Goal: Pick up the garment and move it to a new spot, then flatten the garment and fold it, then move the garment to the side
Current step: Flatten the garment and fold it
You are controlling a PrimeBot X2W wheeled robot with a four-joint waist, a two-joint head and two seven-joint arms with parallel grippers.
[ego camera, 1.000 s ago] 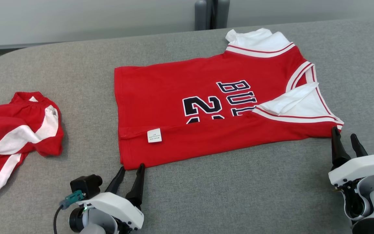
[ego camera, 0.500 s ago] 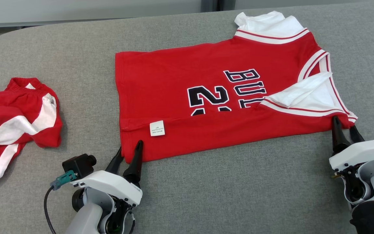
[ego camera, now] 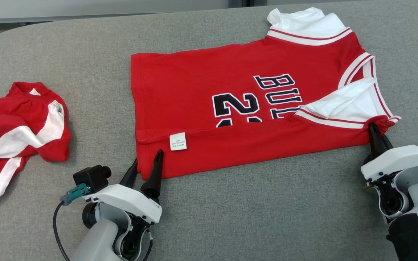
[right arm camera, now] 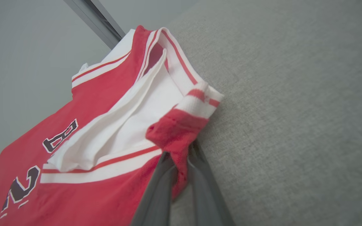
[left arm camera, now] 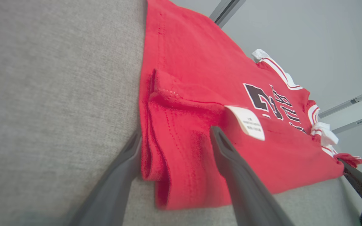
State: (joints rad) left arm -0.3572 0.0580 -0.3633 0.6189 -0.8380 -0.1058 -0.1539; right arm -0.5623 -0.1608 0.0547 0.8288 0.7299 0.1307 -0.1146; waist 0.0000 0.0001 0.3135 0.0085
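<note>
Left hand (ego camera: 147,167) open around the jersey (ego camera: 209,90) hem corner at 7 o'clock; right hand (ego camera: 377,135) pinches the bunched shoulder at 3 o'clock. Risk: the thin shoulder pinch slips on lifting, collapsing the fold onto the worktop (ego camera: 267,217).

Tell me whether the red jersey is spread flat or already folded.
Partly folded: the red jersey has its near long edge turned up over the front, covering the lower half of the number and exposing the care label.

surface: grey fabric-covered table (ego camera: 230,217) | behind: pale grey wall (left arm camera: 294,31) | light: even

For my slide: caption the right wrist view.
Right gripper pinching the red jersey's bunched shoulder corner on grey table.
</note>
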